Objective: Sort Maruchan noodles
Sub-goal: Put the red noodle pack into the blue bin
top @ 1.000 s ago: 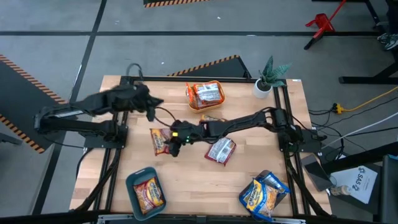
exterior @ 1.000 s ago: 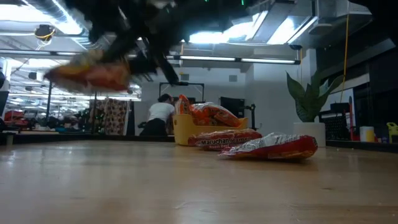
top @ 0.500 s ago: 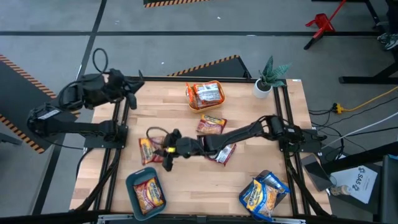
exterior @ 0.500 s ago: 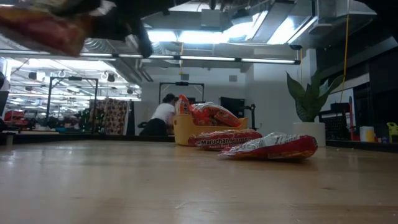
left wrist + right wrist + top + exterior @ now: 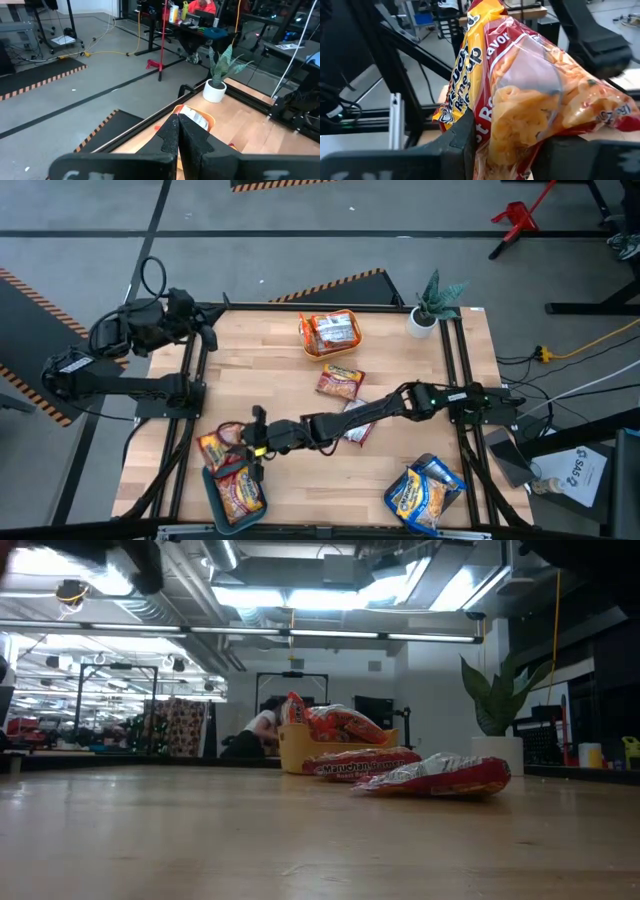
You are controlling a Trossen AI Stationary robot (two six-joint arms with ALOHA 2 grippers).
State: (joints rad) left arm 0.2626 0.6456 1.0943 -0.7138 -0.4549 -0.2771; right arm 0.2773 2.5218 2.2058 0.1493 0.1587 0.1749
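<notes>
**Right claw holds a packet over the teal bin**

You've got the wooden table (image 5: pixel 300 380) spread out below, and your right arm reaches right across it. Its right gripper (image 5: pixel 232 452) is clamped on an orange-yellow packet (image 5: pixel 217 452), hanging over the teal bin's (image 5: pixel 212 484) rim. Behind the claw, along its own arm, lies a red-silver packet (image 5: pixel 356 426); farther back a red-orange packet (image 5: pixel 340 381), then the yellow bin (image 5: pixel 318 350) with its noodles. Blue packets (image 5: pixel 420 492) pile up well off to the side.

Your right wrist view gives what overhead can't: both fingers (image 5: pixel 457 145) pinching the bag's lower edge, noodles pictured on the plastic.

The low view misses the held packet; it catches only the two loose packets and the yellow bin.

Your left gripper (image 5: pixel 180 140) waits off the table's far corner, fingers pressed together.

The grey bin under the blue packets is hard to make out.
</notes>
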